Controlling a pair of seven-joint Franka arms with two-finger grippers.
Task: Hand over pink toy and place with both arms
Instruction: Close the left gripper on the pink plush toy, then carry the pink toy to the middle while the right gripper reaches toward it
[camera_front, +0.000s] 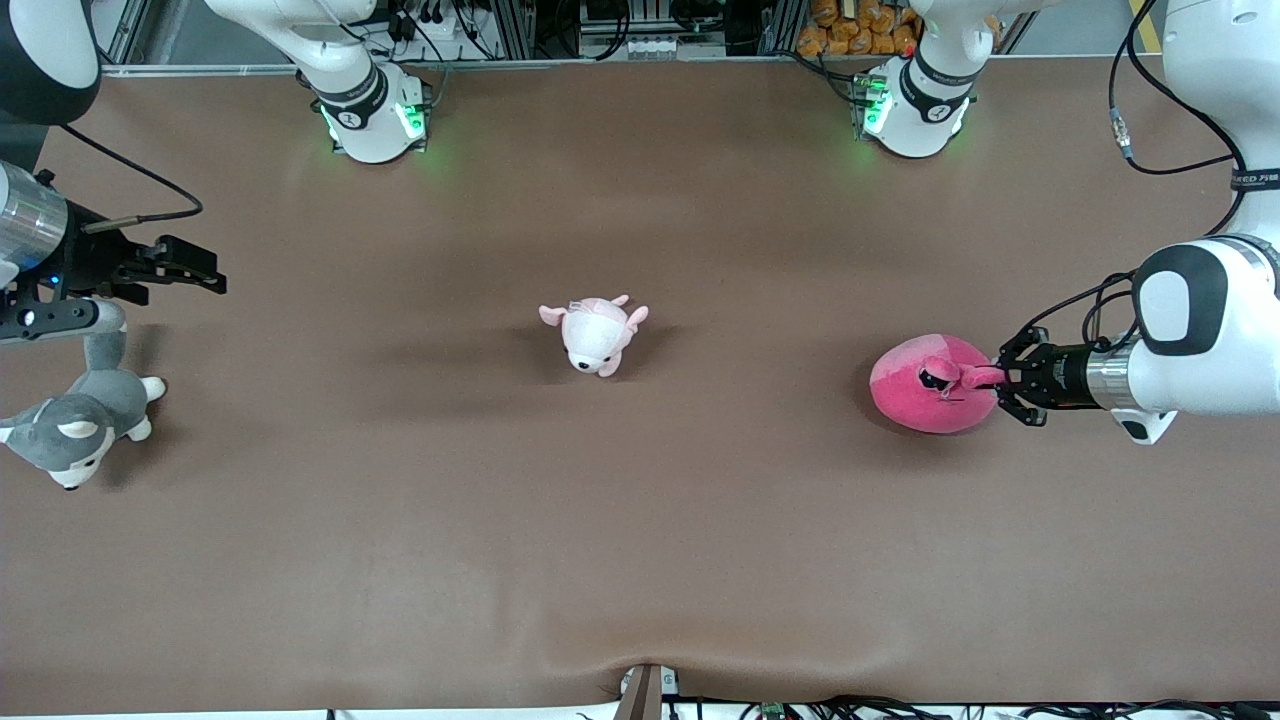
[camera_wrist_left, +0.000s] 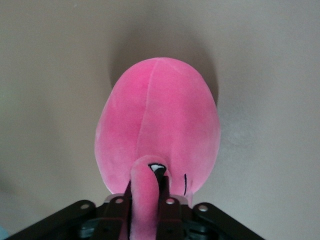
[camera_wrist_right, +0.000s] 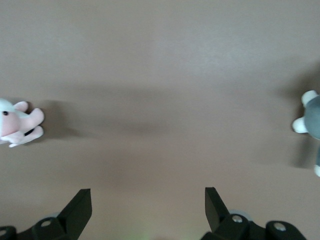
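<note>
Your left end effector (camera_front: 1000, 378) is closed on a small floppy flap of the pink toy (camera_front: 930, 385), likely an ear, though the left wrist view shows it too close to be sure. That is the weak point. A thin pinch of plush on a big round body may stretch or slip out when you lift, and the toy would drop back to the counter (camera_front: 640, 560). Hanging from one flap, it may also swing and twist, so the right arm would meet a moving target at the handover. If the right fingers then close on the same flap, there is little room and the two end effectors could knock together.

The right end effector (camera_front: 205, 272) waits with its jaws wide apart, up in the air over the counter's edge at the right arm's end, above the grey dog (camera_front: 80, 420).

The toy sits on the counter toward the left arm's end, well apart from the small pale plush (camera_front: 595, 335) in the middle. It is a fat hot-pink blob, smooth and soft, with a paler patch along its upper edge and a black scowling eye beside the gripped flap.
</note>
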